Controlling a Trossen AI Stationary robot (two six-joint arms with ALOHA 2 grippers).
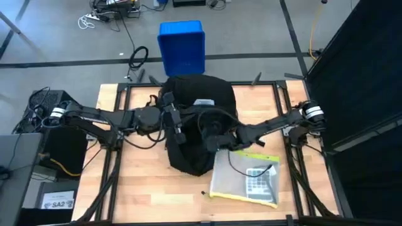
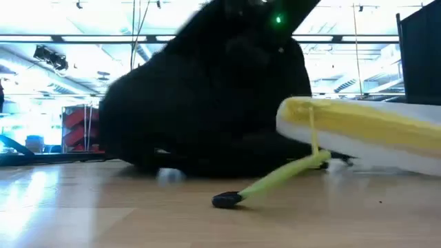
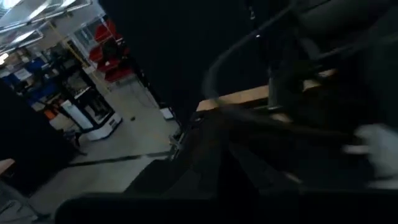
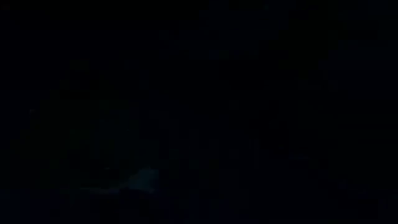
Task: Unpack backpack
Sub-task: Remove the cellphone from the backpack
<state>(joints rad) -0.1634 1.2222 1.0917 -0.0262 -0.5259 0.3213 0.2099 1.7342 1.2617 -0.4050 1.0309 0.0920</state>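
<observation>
Two arms are brought together over the backpack (image 1: 198, 119), which lies at the middle of the table (image 1: 138, 182). From the left, the left claw (image 1: 178, 133) is pressed against the bag's side, probably to steady it or hold the opening; its grip cannot be told. The right claw (image 1: 210, 135) is buried in the fabric, its view dark, likely reaching inside; its opening cannot be told either. Further right, a clear pouch (image 1: 246, 177) with a yellow edge lies on the table just beside the bag, apparently already unpacked.
</observation>
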